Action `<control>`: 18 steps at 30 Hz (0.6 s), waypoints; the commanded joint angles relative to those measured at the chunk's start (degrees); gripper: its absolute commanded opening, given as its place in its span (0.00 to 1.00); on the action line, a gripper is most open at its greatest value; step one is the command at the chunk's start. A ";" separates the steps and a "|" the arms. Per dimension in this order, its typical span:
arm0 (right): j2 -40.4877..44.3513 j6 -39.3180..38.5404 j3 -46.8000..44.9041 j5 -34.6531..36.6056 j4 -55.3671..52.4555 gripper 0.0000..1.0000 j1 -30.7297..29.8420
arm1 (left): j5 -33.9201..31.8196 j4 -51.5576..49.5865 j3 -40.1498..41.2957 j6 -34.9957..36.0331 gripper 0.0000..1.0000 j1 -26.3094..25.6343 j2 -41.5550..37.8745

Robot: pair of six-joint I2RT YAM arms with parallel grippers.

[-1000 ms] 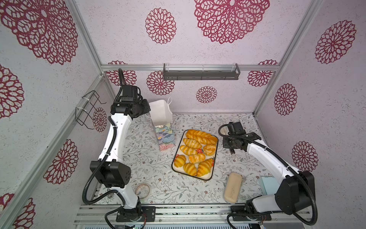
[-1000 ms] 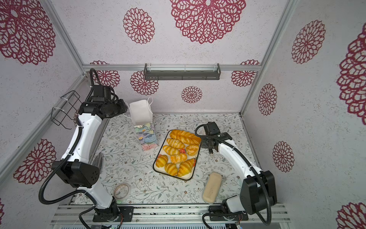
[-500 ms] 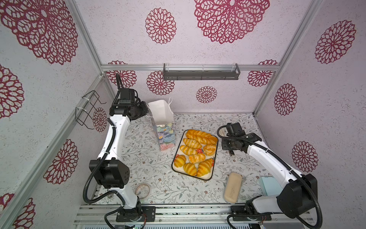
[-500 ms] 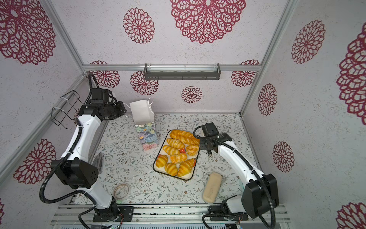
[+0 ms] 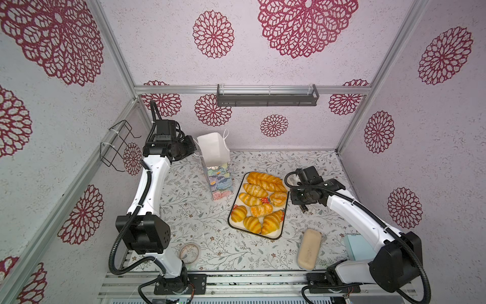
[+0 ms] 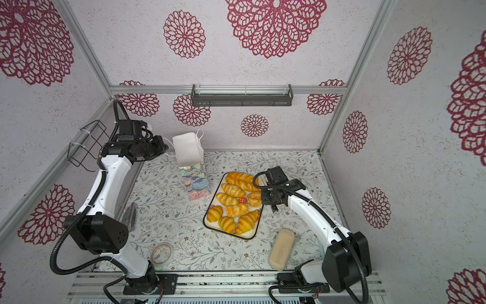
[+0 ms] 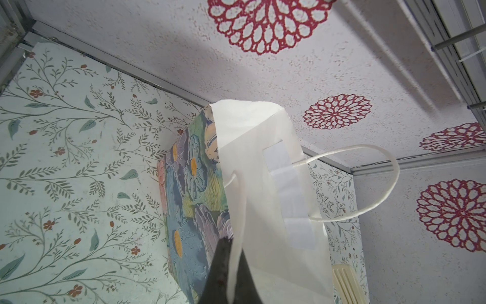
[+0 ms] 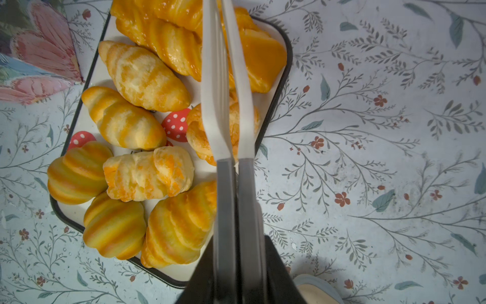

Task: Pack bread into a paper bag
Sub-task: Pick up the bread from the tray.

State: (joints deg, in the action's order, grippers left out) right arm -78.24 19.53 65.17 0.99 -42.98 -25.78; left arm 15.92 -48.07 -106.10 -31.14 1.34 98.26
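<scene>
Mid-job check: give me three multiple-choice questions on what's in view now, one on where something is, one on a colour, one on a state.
1. Where does the bag stand relative to the tray?
A. On top of it
B. Beside it, on the robot's left
C. Lying flat at the front edge

2. What colour is the tray's rim?
A. Red
B. Black
C. Blue

3. What is the left gripper doing?
A. Hanging open over the tray
B. Holding a pastry
C. Shut on the bag's handle

Answers:
1 B: both top views show the bag standing next to the tray's side.
2 B: a dark band frames the white tray.
3 C: the left wrist view shows the white cord handle pinched between the dark fingers.
</scene>
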 commanded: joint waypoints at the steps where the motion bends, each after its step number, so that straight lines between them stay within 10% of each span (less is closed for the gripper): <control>1: 0.59 1.60 -0.08 -1.87 -1.31 0.27 -0.44 | 1.13 1.63 0.40 -0.27 0.00 0.41 -1.93; 18: 7.49 4.83 -4.49 -7.90 -6.27 0.39 -0.83 | 2.71 2.32 1.89 -0.69 0.00 1.06 -2.77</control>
State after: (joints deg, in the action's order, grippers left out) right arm -72.53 22.57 60.75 -4.84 -49.56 -26.30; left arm 17.61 -47.09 -104.64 -31.55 1.67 97.38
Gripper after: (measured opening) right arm 0.391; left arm 0.045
